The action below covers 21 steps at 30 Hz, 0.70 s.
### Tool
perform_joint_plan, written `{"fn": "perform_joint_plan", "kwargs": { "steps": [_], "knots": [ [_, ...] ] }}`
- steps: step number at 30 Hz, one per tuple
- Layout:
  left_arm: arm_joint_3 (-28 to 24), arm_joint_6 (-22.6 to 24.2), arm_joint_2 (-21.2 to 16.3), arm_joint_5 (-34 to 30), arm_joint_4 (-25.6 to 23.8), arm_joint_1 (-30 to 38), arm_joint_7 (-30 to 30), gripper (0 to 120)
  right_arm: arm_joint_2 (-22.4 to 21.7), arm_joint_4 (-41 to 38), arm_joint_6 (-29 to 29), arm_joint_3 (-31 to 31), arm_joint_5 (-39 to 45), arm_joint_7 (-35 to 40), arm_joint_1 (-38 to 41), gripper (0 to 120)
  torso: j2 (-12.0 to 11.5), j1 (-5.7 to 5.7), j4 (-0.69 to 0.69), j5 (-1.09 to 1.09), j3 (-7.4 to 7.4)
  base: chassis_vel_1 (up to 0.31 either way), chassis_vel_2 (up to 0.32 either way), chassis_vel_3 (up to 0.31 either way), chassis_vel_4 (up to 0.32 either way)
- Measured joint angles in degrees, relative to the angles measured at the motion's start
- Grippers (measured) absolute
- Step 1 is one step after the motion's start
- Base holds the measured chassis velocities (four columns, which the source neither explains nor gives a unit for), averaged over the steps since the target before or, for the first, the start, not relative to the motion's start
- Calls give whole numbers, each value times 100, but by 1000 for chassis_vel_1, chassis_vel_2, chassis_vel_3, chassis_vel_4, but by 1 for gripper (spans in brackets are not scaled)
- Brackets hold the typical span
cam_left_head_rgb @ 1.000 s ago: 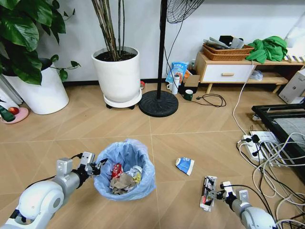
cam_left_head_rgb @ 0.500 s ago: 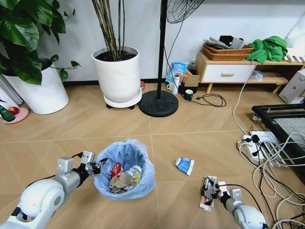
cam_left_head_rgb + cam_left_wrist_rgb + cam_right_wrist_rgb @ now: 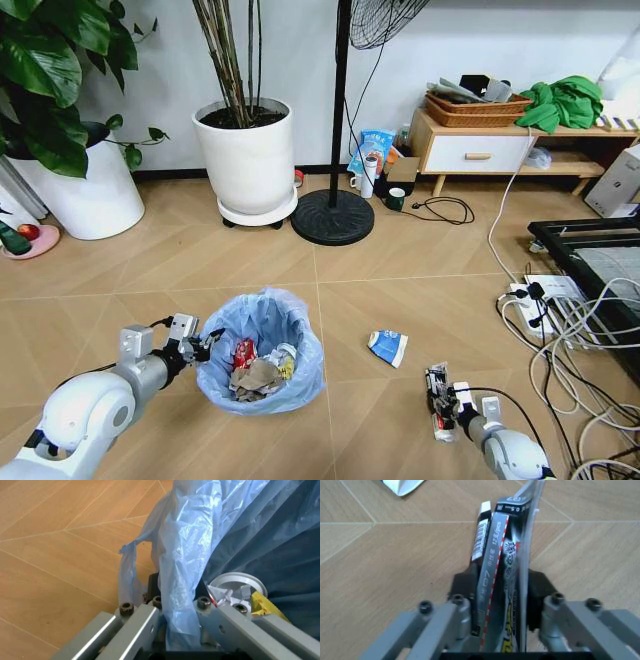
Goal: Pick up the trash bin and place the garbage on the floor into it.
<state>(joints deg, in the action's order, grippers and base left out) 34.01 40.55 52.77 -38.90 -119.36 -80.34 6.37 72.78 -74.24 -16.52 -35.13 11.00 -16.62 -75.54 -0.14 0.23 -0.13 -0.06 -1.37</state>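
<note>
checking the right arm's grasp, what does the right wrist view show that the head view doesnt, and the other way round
Right wrist view alone: the printed text and barcode on the black packet, and the finger pads on either side of it.

Head view alone: the trash bin with litter inside, its bag rim held by the left gripper, plus the plant pots and fan base behind.

Both: the right gripper closing on the black packet, the blue-and-white packet lying loose on the wooden floor.
</note>
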Motion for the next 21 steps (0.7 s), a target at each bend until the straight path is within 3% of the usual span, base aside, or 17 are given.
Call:
{"fn": "perform_joint_plan", "kwargs": {
  "steps": [9,21],
  "knots": [
    [12,0,-41,-30,0,-1,10,0,51,3,25,-18,-3,37,-20,0,0,0,0,0,0,0,0,0,0],
    [-38,11,-123,-120,76,130,19,0,-21,-251,26,2,344,267,109,0,-1,0,0,3,-1,0,0,0,0]
  ]
}}
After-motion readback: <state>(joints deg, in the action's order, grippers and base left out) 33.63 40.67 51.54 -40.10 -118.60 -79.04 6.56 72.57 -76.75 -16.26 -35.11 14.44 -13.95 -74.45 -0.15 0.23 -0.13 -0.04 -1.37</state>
